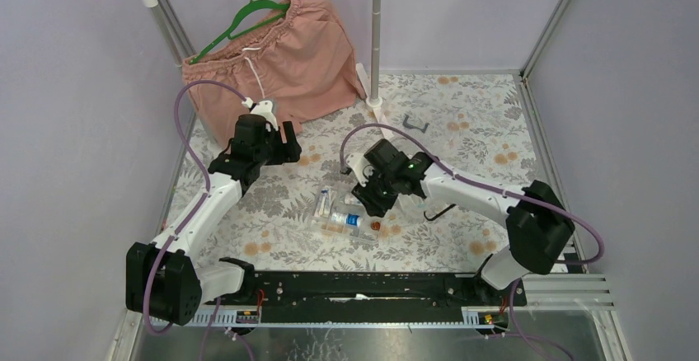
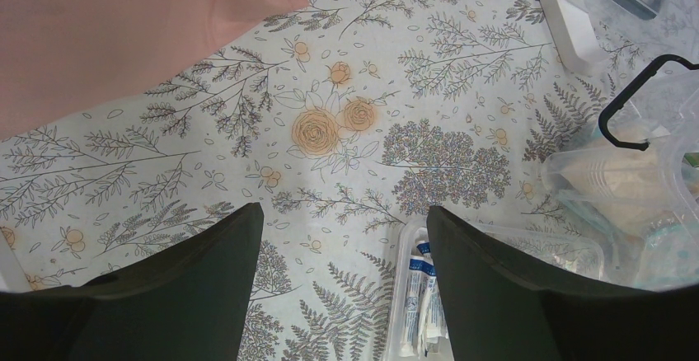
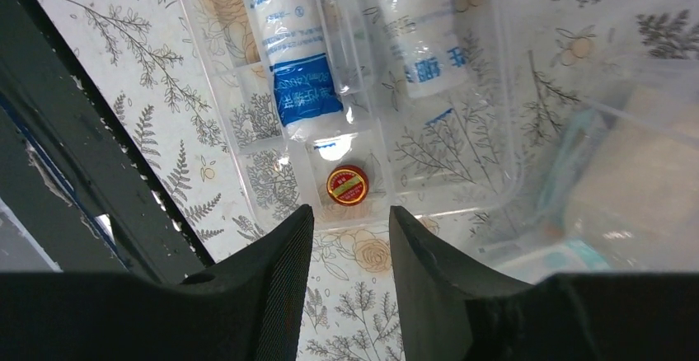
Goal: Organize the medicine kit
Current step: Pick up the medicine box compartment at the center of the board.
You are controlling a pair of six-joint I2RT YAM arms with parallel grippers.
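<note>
The medicine kit is a clear compartment tray (image 1: 350, 222) on the floral table between the arms. In the right wrist view its tray (image 3: 462, 208) holds a blue-labelled bandage roll (image 3: 288, 48), a second roll (image 3: 420, 31) and a small red-lidded tin (image 3: 347, 185). My right gripper (image 3: 350, 217) hovers over the tray's right end beside the tin, open with a narrow gap and nothing between its fingers. My left gripper (image 2: 344, 213) hangs wide open over bare table, left of the tray's end that holds white and blue sachets (image 2: 419, 295).
A black U-shaped handle (image 1: 438, 211) lies right of the tray, beside a clear piece with beige contents (image 2: 618, 175). Pink shorts (image 1: 280, 56) hang on a green hanger at the back left. A rack pole (image 1: 377, 31) and a grey clip (image 1: 416, 122) stand behind.
</note>
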